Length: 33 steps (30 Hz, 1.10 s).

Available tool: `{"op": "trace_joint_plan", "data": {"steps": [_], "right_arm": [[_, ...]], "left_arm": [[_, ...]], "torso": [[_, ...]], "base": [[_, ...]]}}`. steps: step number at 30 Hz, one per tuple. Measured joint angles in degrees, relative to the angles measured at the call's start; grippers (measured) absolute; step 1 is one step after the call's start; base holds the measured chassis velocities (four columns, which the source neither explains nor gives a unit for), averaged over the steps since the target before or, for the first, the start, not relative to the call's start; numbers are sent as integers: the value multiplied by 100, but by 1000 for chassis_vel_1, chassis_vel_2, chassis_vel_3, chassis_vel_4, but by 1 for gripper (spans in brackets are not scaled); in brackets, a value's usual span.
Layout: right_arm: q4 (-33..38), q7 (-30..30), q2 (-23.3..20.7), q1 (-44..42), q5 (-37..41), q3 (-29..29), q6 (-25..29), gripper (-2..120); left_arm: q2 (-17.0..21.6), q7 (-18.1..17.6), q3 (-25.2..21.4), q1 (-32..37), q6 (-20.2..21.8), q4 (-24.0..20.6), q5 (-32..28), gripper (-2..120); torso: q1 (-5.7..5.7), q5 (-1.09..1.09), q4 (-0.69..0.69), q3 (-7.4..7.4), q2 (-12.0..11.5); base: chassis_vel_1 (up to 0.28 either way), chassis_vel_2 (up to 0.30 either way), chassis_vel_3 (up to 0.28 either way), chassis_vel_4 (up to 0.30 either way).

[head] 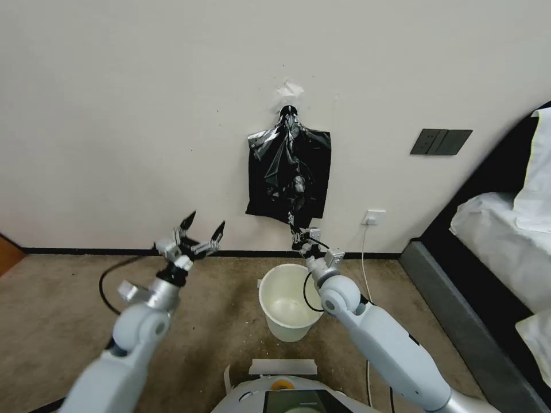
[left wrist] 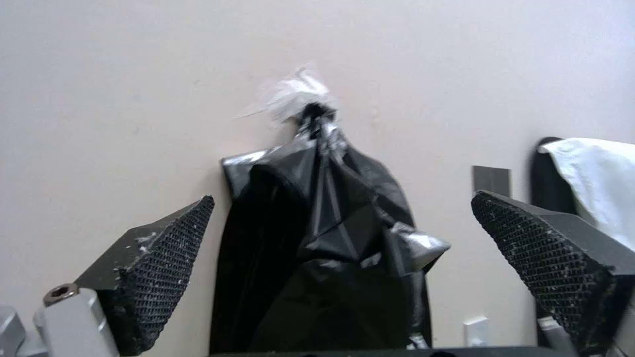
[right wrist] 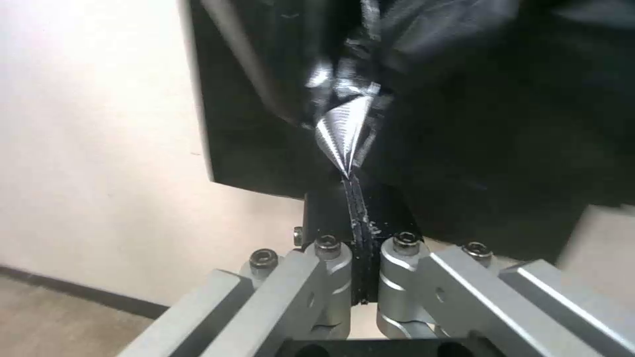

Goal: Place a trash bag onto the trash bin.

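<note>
Against the cream wall (head: 143, 115), black bags hang from a hook above the carpet (head: 51, 310).
The right gripper (head: 298, 232) is clenched on a crinkled fold of the trash bag (head: 290, 172), pinching it at the bundle's lower edge just above the trash bin (head: 285, 310), which stands on the carpet by the baseboard. The left gripper (head: 202, 226) hovers to the left, fingers spread wide and holding nothing, well apart from the bag.
</note>
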Motion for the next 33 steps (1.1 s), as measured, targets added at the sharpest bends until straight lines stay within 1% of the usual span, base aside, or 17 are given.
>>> {"op": "trace_joint_plan", "data": {"steps": [1,2,3,4,6,7,8,11,12,15,16,19,22,23,24,27,33], "right_arm": [[0,0,0,0,0,0,0,0],[-105,-4,79,236,-21,-171,13,0],[-142,22,124,347,-34,-249,9,0],[-142,22,124,347,-34,-249,9,0],[-143,42,124,356,-52,-256,2,0],[-138,50,113,348,-64,-254,-1,0],[-138,50,113,348,-64,-254,-1,0],[-134,53,77,356,-72,-218,-6,0],[-134,53,77,356,-72,-218,-6,0],[-143,62,61,417,-62,-169,-11,0],[-143,62,61,417,-62,-169,-11,0],[-191,72,83,458,-49,-162,-14,0],[-207,74,89,473,-39,-156,-15,0],[-219,76,77,495,-12,-129,-15,0],[-219,76,77,495,-12,-129,-15,0],[-221,76,42,533,59,-62,-14,0],[-214,76,23,528,94,-9,-5,0]], "left_arm": [[0,0,0,0,0,0,0,100],[423,-122,173,-277,36,20,-177,100],[846,-420,854,-1033,131,176,-354,100],[846,-420,854,-1033,131,176,-354,100],[1041,-628,1552,-1854,161,377,-426,100],[1113,-752,2105,-2567,194,561,-495,100],[1113,-752,2105,-2567,194,561,-495,100],[1062,-949,3218,-3850,221,991,-598,100],[1062,-949,3218,-3850,221,991,-598,100],[722,-1329,4471,-5145,248,1444,-724,100],[722,-1329,4471,-5145,248,1444,-724,100],[309,-1768,5311,-5791,332,1676,-772,100],[114,-1994,5568,-5970,409,1737,-778,100],[-156,-2362,5816,-6123,550,1817,-780,100],[-156,-2362,5816,-6123,550,1817,-780,100],[-524,-2933,6061,-6240,832,1955,-716,100],[-884,-3431,6177,-6353,1130,2159,-584,99]], "torso": [[0,0,0,0,0],[0,2,10,0,0],[0,0,4,0,0],[0,0,4,0,0],[0,0,-4,0,0],[0,2,-5,0,0],[0,2,-5,0,0],[0,1,2,0,0],[0,1,2,0,0],[1,2,-3,0,0],[1,2,-3,0,0],[0,3,0,0,0],[1,2,0,0,0],[1,4,-1,0,0],[1,4,-1,0,0],[0,4,0,0,0],[0,4,0,0,0]], "base": [[0,0,0,0],[0,0,0,0],[0,0,0,0],[0,0,0,0],[0,0,0,0],[0,0,0,0],[0,0,0,0],[0,0,0,0],[0,0,0,0],[0,0,0,0],[0,0,0,0],[0,0,0,0],[0,0,0,0],[0,0,0,0],[0,0,0,0],[0,0,0,0],[0,0,0,0]]}}
